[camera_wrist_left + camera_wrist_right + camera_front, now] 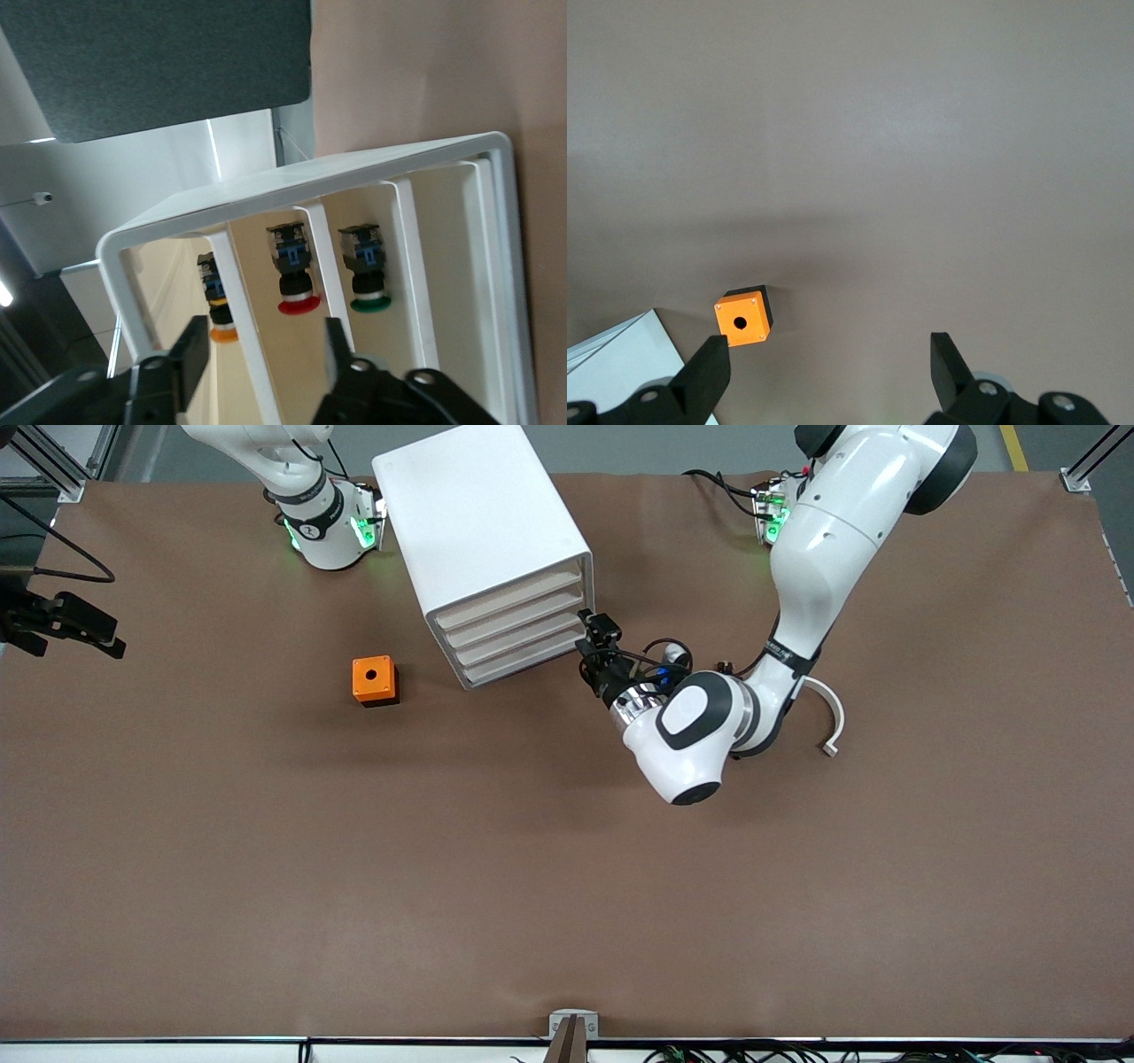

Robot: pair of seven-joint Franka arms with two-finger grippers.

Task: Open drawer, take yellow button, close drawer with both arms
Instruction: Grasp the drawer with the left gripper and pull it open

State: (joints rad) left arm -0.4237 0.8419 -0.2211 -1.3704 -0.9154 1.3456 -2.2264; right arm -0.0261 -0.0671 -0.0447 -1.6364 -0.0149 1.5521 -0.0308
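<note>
The white cabinet (483, 531) stands near the robots' bases, and its four slots are all open at the front. My left gripper (592, 638) is open, well above the table at the slot fronts, at the corner toward the left arm's end. In the left wrist view the open left gripper (264, 350) faces the cabinet front (301, 173). The button (221, 329) with the orange-yellow cap sits in an end slot, partly hidden by a divider. My right gripper (831, 363) is open and empty, high above the table, and shows at the left edge of the front view.
A red-capped button (298, 305) and a green-capped button (369, 304) sit in the neighbouring slots. An orange cube with a hole (375, 680) lies toward the right arm's end, and also shows in the right wrist view (744, 319). A white curved part (828, 722) lies by the left arm.
</note>
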